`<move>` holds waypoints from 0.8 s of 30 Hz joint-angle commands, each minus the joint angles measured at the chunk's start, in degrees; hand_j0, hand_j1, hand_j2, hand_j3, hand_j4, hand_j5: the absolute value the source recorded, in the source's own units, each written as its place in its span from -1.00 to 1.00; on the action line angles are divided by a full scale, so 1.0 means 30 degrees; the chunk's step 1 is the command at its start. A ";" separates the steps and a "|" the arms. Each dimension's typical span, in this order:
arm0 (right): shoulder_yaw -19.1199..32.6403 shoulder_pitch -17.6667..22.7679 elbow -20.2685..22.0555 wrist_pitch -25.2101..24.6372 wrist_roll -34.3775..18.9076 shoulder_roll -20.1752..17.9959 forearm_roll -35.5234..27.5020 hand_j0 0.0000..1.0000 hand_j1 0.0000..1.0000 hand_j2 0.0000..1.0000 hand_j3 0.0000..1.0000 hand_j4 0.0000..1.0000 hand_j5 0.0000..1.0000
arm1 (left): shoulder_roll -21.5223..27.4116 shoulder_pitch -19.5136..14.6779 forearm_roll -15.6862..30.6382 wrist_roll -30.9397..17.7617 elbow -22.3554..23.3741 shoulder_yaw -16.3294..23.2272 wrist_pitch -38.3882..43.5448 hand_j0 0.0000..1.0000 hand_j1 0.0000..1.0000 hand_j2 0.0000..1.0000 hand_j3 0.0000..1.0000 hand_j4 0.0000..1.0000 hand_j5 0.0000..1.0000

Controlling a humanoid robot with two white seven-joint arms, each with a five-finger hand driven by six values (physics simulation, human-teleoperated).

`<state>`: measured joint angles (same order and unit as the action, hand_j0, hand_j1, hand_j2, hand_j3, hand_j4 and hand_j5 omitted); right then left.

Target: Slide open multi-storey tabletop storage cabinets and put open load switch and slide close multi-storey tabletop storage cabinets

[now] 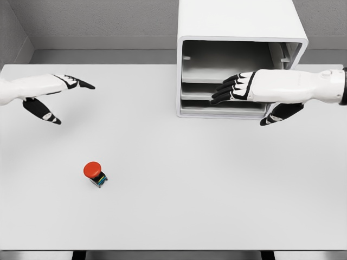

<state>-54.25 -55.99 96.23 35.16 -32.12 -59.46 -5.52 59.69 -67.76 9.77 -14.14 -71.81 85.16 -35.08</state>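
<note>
- One white box-shaped storage cabinet (238, 32) is seen at the back of the white surface (217, 184), its front open on stacked trays.
- One red-capped load switch (95, 173) is seen on the surface, well apart from the cabinet.
- Two hands are counted: the left hand (57, 95) is held with fingers spread, empty; the right hand (246, 92) is held before the cabinet front, fingers extended, nothing grasped.

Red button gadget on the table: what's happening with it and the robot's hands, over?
Left hand open, empty, far left. Right hand open, at the cabinet front. Switch untouched on the table. Path clear.
</note>
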 commanded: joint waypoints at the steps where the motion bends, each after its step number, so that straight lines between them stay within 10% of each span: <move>1: 0.0009 0.0000 0.0002 -0.0053 0.0012 -0.0013 -0.0151 1.00 1.00 1.00 1.00 1.00 1.00 | 0.0668 0.0000 0.0610 -0.0002 -0.1109 0.0237 0.0026 1.00 1.00 1.00 1.00 1.00 1.00; 17: -0.1808 -0.1172 -0.0584 -0.0053 0.1359 0.0690 -0.0239 1.00 1.00 1.00 1.00 1.00 1.00 | 0.3101 0.1699 -0.0005 0.0174 -0.4479 -0.0261 0.0026 1.00 1.00 1.00 1.00 1.00 1.00; 24: -0.1632 -0.1054 -0.2869 -0.0053 0.1389 0.0983 -0.0210 1.00 1.00 1.00 1.00 1.00 1.00 | 0.3072 0.2842 0.0112 0.0145 -0.4978 -0.0349 0.0026 1.00 1.00 1.00 1.00 1.00 1.00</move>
<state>-59.34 -59.15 89.48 35.14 -28.04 -56.94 -5.78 68.91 -59.15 9.65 -13.67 -86.29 84.30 -35.07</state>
